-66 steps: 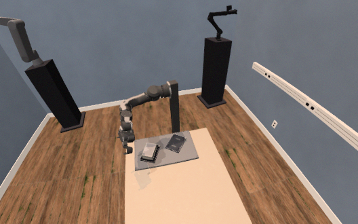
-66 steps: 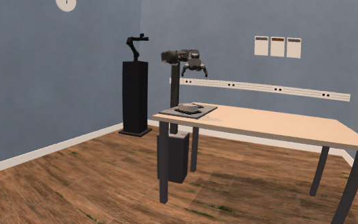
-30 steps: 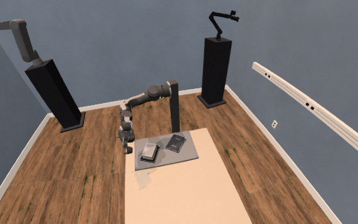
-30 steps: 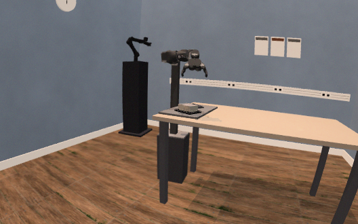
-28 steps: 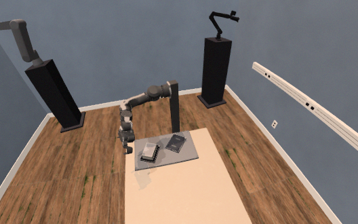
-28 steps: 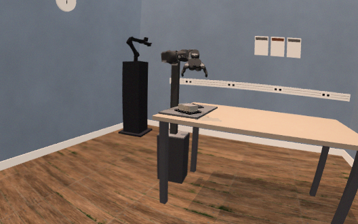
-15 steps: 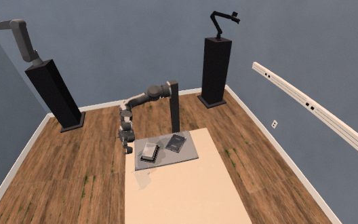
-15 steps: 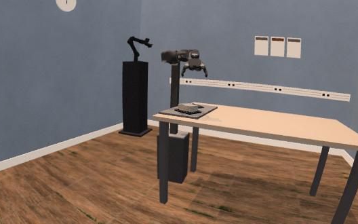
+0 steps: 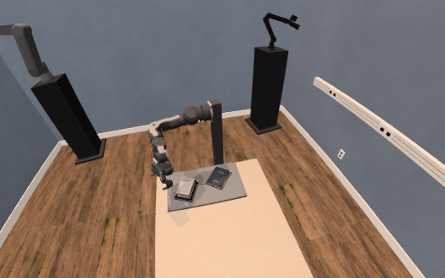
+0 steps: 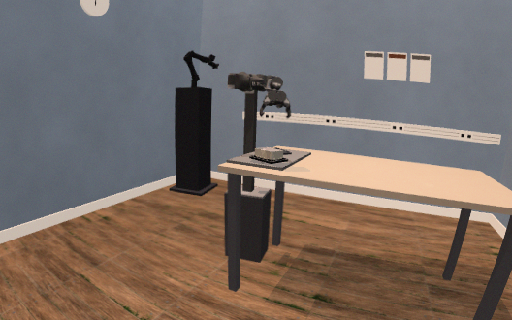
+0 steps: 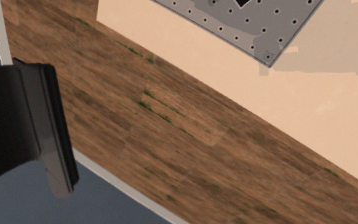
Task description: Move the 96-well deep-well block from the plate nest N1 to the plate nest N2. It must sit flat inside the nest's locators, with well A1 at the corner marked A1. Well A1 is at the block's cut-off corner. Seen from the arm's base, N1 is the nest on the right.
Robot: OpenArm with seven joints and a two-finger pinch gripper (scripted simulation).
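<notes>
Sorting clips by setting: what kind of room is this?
Probably a lab robot cell: a pale deep-well block sits in a nest on a grey perforated plate, on a tan table, with a grey arm's open gripper above.

one table point(image 9: 228, 236). one grey base plate point(image 9: 233, 190) on it. two plate nests: n1 point(image 9: 194, 195) and n2 point(image 9: 218, 177). one deep-well block point(image 9: 185, 188). two black pedestals point(image 9: 66, 114) point(image 9: 267, 84). three wall cards point(image 10: 397, 66). one wall clock point(image 10: 94, 6).
</notes>
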